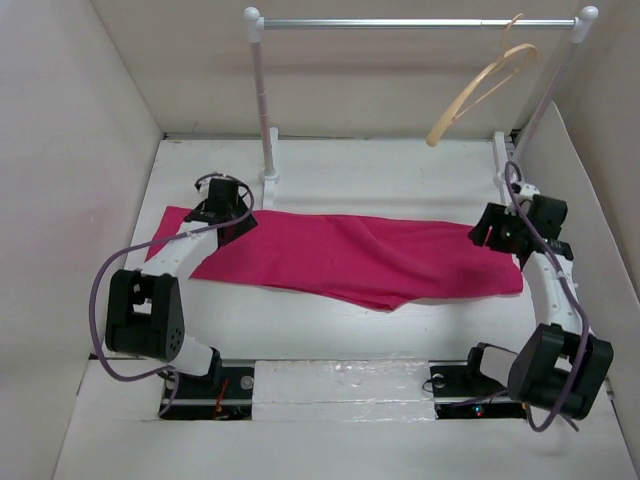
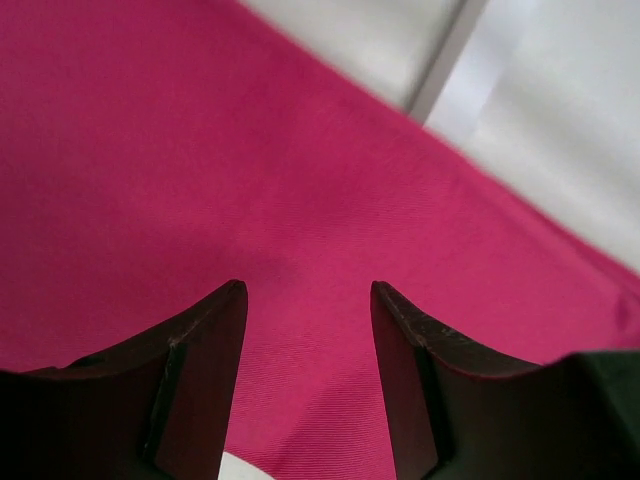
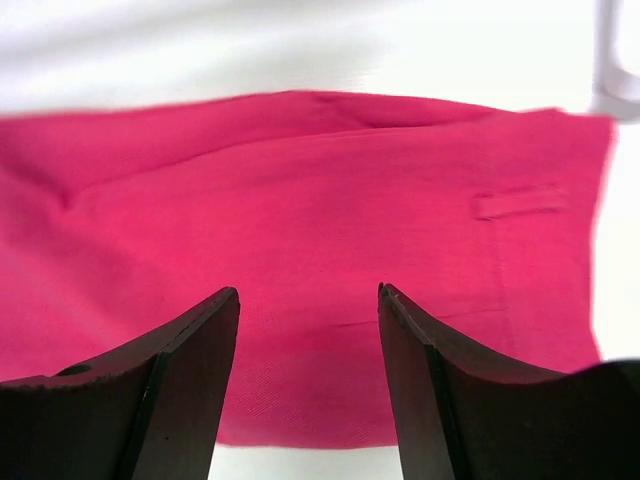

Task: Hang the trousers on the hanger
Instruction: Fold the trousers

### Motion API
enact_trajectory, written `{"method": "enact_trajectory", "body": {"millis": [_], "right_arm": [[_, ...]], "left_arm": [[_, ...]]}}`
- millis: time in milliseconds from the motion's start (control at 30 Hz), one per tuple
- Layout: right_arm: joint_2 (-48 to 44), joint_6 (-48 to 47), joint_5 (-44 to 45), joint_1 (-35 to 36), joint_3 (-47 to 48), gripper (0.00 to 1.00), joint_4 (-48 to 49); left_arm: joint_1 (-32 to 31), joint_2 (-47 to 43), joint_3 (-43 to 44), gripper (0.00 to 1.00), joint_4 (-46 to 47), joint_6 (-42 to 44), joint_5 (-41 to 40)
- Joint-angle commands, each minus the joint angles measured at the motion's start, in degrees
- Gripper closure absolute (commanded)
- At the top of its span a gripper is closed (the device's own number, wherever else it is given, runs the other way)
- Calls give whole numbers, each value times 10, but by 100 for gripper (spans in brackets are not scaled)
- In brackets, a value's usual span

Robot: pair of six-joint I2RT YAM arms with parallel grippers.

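Note:
The magenta-pink trousers (image 1: 350,255) lie flat across the middle of the white table, folded lengthwise. The pale wooden hanger (image 1: 482,92) hangs by its hook from the right end of the rail. My left gripper (image 1: 232,212) is open just above the trousers' left end; cloth fills the left wrist view (image 2: 300,180) between the spread fingers (image 2: 200,380). My right gripper (image 1: 492,232) is open over the trousers' right end; the right wrist view shows the cloth (image 3: 300,220) with a belt loop (image 3: 520,203), fingers (image 3: 190,380) apart.
A white-and-silver clothes rail (image 1: 410,22) stands at the back on two posts with feet on the table (image 1: 270,185). White walls close in on the left, back and right. The arm bases sit at the near edge (image 1: 340,385).

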Motion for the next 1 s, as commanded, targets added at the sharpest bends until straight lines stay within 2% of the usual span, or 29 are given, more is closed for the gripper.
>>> {"method": "enact_trajectory", "body": {"millis": [0,33,167,200,233,267,367,467,700,867,967], "right_arm": [[30,29,-41,-72,12,37,57],[67,31,-50,-88,36,38,67],[169,26,9,-134,121,39,52],[184,28,22,-142,129,38,63],[243,27,30,-155,165,36,78],[244,27,30,-155,165,36,78],[328,-21,21,-155,218,35,51],[352,-42,32,-155,252,35,46],[424,-82,66,-134,297,44,-4],[412,-86,105,-108,283,47,-5],[373,-80,141,-90,254,46,9]], "left_arm": [[5,15,-21,52,28,-32,35],[5,15,-27,53,28,-34,25],[15,10,-50,54,39,-51,-26],[33,8,-57,53,44,-56,-26],[44,8,-74,53,69,-63,-23],[44,8,-74,53,69,-65,-23],[44,17,-64,53,75,-74,-19],[44,20,-52,53,91,-76,-7],[59,56,-28,54,88,-67,-36],[106,84,-25,56,98,-73,-8],[117,93,-18,57,97,-69,5]]}}
